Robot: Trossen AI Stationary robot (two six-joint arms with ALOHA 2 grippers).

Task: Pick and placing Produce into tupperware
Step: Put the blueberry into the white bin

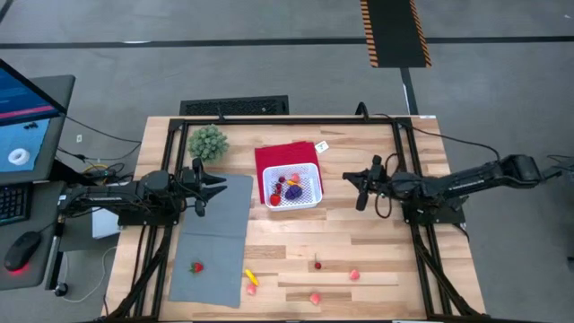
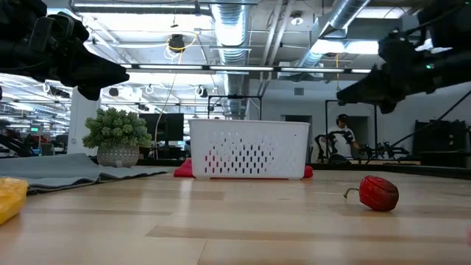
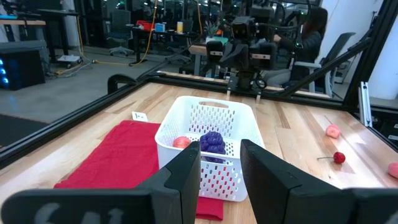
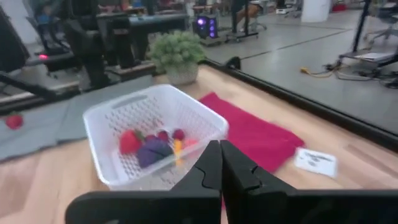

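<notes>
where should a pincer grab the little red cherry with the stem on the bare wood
Take the cherry by its round body, not the thin stem, which looks too slight to hold. It lies alone on the table, clear of the pink pieces nearby, so coming straight down from above seems best. The right pincer, now shut, hovers nearer than the open left pincer.
</notes>
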